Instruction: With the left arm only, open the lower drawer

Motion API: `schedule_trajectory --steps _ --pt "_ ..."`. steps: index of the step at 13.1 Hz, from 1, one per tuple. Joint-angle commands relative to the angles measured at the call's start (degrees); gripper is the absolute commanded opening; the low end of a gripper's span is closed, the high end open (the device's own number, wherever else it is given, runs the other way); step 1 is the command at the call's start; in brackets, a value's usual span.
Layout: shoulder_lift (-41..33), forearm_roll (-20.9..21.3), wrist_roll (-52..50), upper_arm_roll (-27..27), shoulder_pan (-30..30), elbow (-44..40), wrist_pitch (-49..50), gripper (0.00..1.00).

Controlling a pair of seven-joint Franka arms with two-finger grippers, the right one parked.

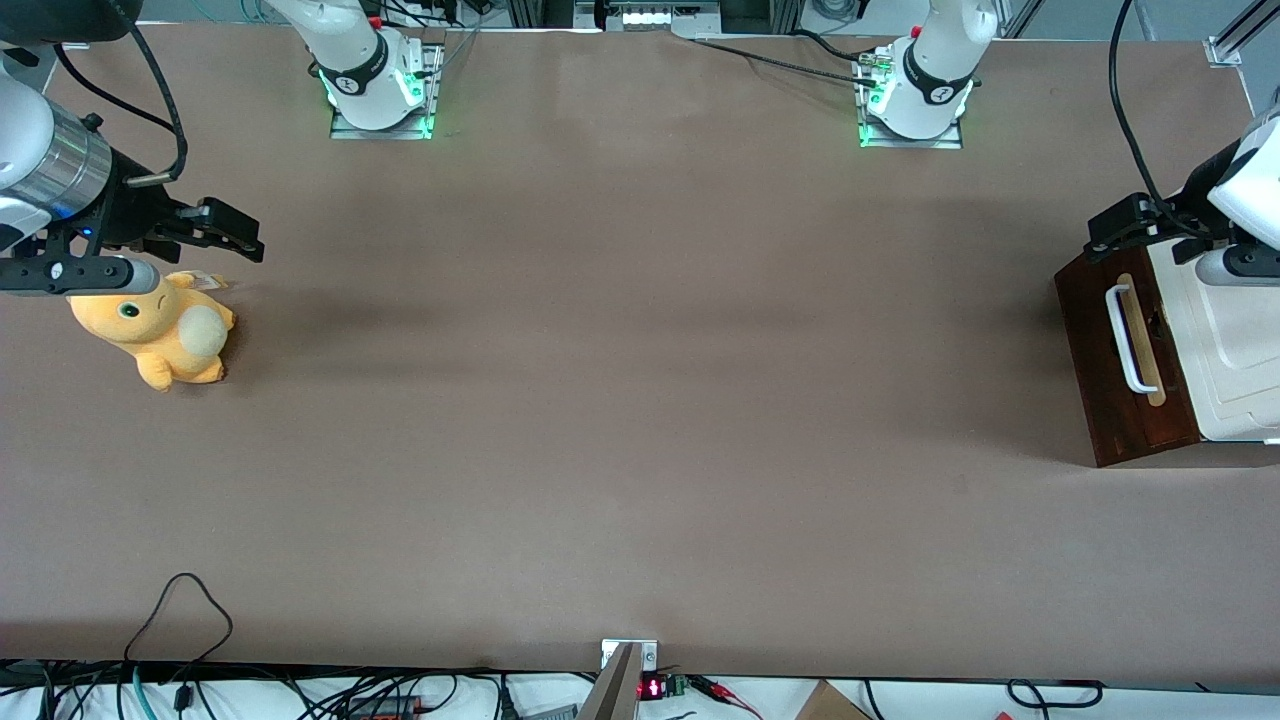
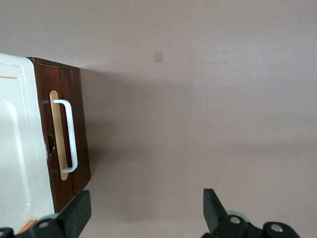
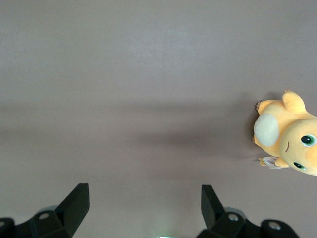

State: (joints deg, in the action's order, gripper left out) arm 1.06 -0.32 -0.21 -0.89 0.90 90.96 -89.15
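Observation:
The lower drawer [image 1: 1095, 350] is a dark brown wooden front at the working arm's end of the table. It carries a white bar handle [image 1: 1125, 338] on a pale wood strip. None of its inside shows. The left arm's gripper [image 1: 1108, 236] hangs above the table beside the cabinet's corner, farther from the front camera than the handle. In the left wrist view the drawer front [image 2: 81, 124] and the handle [image 2: 69, 136] are seen from above. The gripper [image 2: 146, 210] is open wide over bare table, with nothing between its fingers [image 2: 78, 210], and touches nothing.
A cream-white panel [image 1: 1235, 340] covers the cabinet above the brown front. An orange plush toy [image 1: 160, 330] lies toward the parked arm's end of the table. Cables [image 1: 180, 610] trail over the table edge nearest the front camera.

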Motion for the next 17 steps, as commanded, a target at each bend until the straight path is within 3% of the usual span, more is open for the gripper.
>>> schedule_trajectory --steps 1,11,15,17 --pt "0.6 1.0 1.3 -0.5 0.2 -2.1 2.7 1.0" --pt "1.4 2.3 8.5 -0.3 0.2 -1.9 2.8 1.0" --pt "1.4 2.0 6.1 -0.4 0.2 -2.3 2.3 1.0" --pt "1.6 7.6 1.7 -2.7 0.2 -2.0 4.1 1.0"
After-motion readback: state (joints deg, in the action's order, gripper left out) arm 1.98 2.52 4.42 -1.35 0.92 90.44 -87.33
